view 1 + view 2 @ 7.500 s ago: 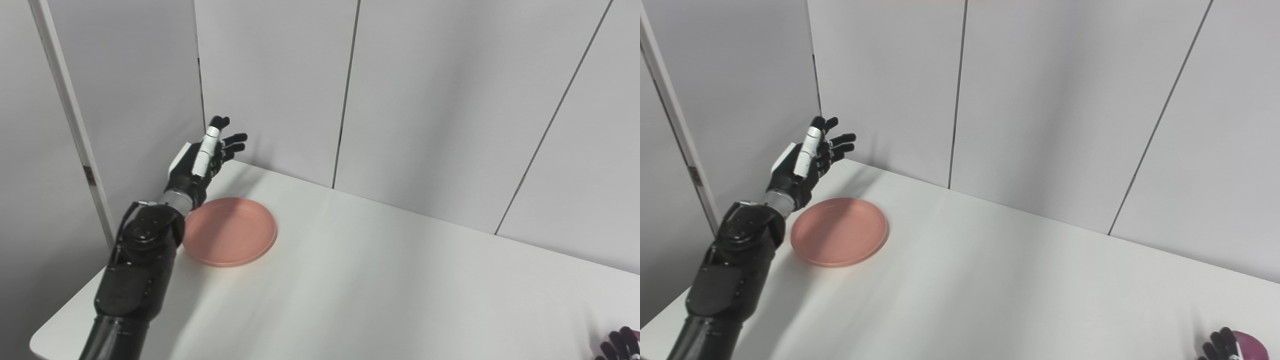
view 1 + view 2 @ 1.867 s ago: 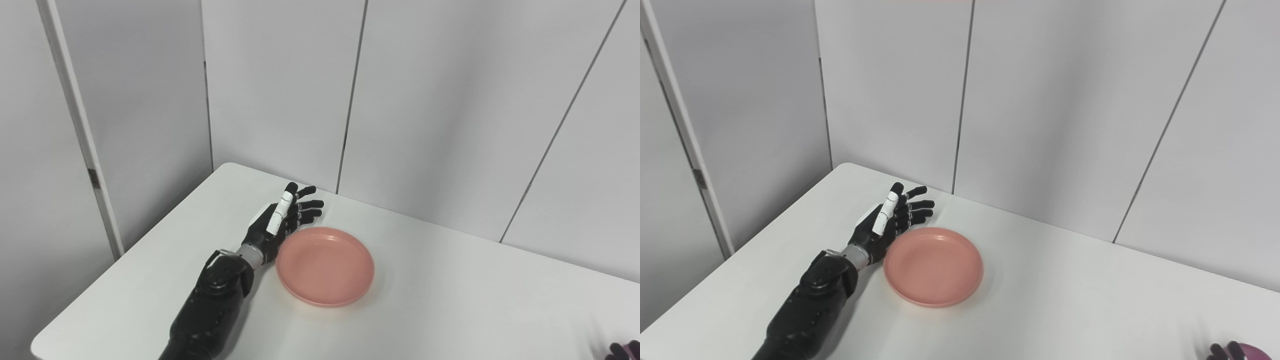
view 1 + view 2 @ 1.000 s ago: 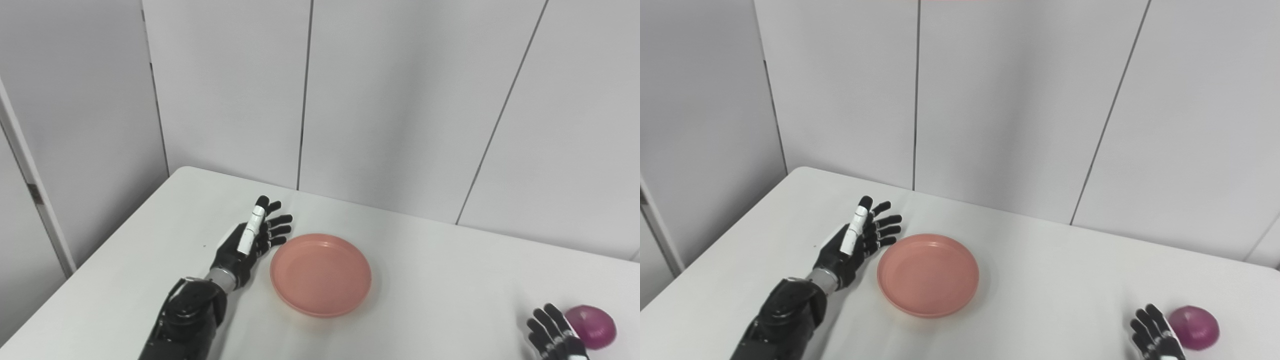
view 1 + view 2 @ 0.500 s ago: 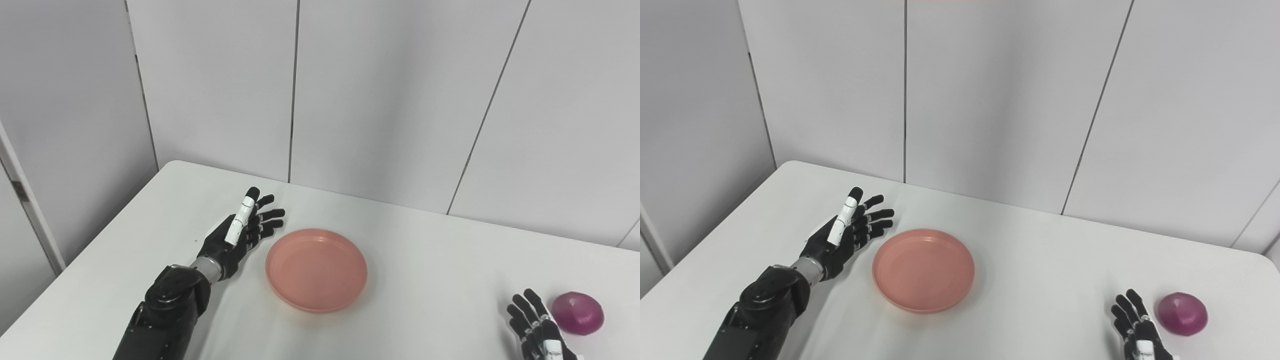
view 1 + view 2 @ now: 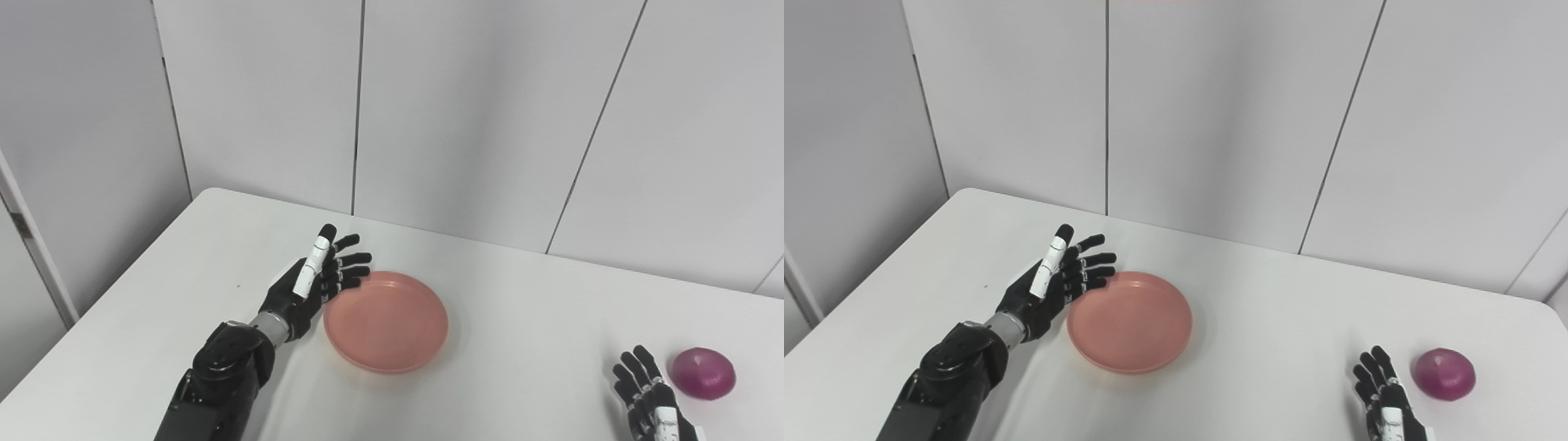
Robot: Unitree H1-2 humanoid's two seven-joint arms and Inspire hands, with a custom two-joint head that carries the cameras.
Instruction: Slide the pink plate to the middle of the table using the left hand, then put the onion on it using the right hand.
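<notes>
White table [image 5: 527, 318] w/ pink plate [image 5: 386, 321], onion [image 5: 703, 382] (well apart)

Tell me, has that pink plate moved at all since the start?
Yes. The pink plate has slid right along the table, away from its left corner and toward the middle; the left hand is beside it.

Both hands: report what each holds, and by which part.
Nothing is held. Left hand is open beside the pink plate; right hand is open, apart from the onion.

My left hand [image 5: 309, 288] stood just left of the plate [image 5: 386, 321]; the onion [image 5: 703, 381] lay far right of it, my right hand [image 5: 649, 401] beside.
</notes>
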